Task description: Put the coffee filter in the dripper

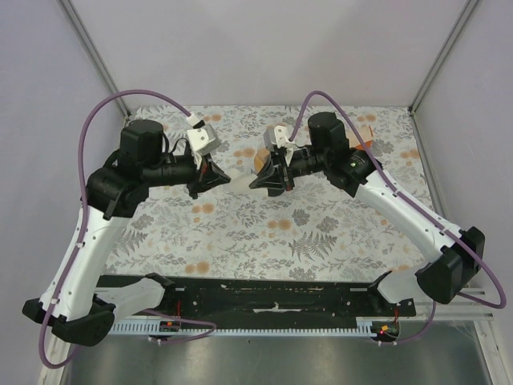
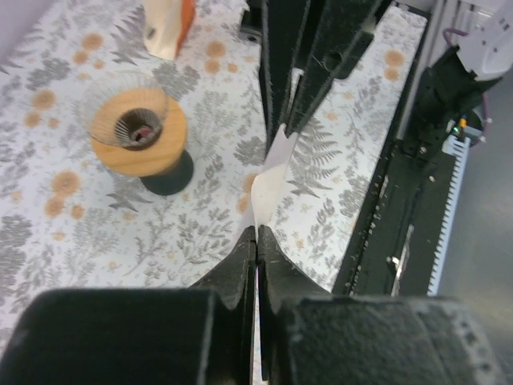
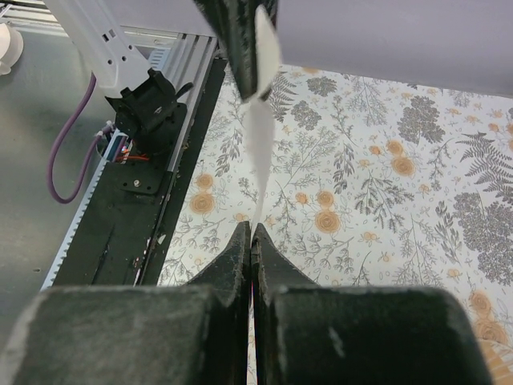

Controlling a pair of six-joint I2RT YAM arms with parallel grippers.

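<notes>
The left gripper and right gripper each pinch the thin white paper filter — a round orange-brown dripper stands on the floral surface.

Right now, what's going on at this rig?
Both arms hold the coffee filter between them, above the table. The left tool is shut on one edge of it and the right tool is shut on the opposite edge, so the paper hangs flat between them, not opened out. The dripper stands on the floral table off to one side with no filter in it, so the placing is not yet done.
</notes>
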